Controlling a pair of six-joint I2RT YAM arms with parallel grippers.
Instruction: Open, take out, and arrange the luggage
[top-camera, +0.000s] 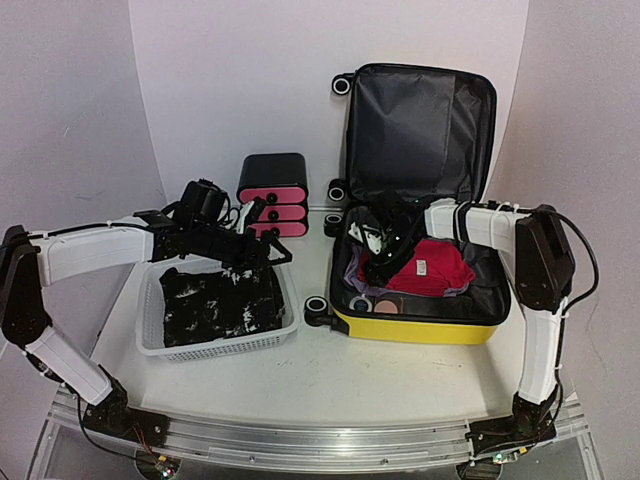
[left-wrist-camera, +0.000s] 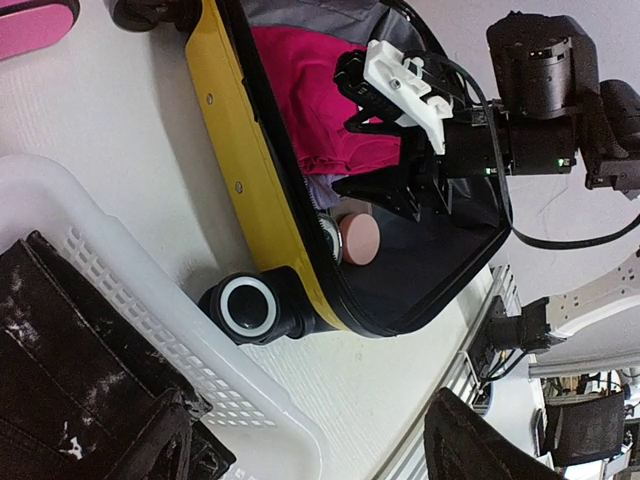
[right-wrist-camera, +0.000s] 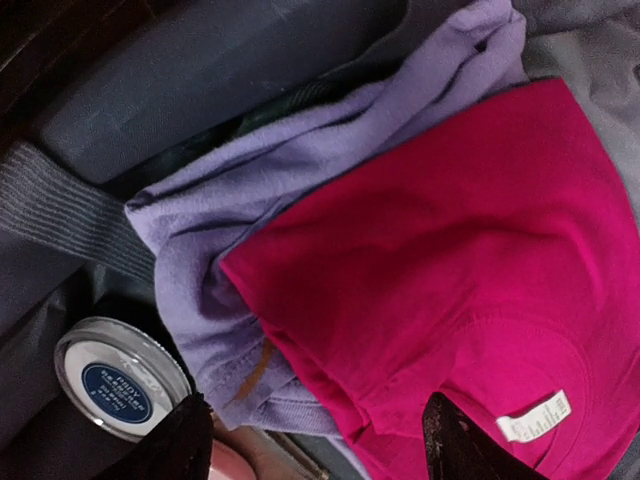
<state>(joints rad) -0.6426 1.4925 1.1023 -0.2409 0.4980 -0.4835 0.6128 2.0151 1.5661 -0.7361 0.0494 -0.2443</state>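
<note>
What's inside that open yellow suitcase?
The suitcase holds a magenta shirt lying on a lilac garment. In a corner are a round white tin with a blue label and a pink round container beside it. Whatever lies under the clothes is covered.

**Two labels in view, neither legible**

A white neck tag (right-wrist-camera: 533, 416) sits inside the collar of the magenta T-shirt (right-wrist-camera: 440, 270) that lies in the luggage (top-camera: 415, 328). It carries a short row of small grey marks, too fine to read. From overhead the tag shows only as a plain white patch. Near the T-shirt, on the other side of the lilac garment (right-wrist-camera: 300, 200), a round tin (right-wrist-camera: 75, 345) bears a dark blue circular label (right-wrist-camera: 118, 390). Its few lines of white lettering are too small and blurred to make out.
</note>
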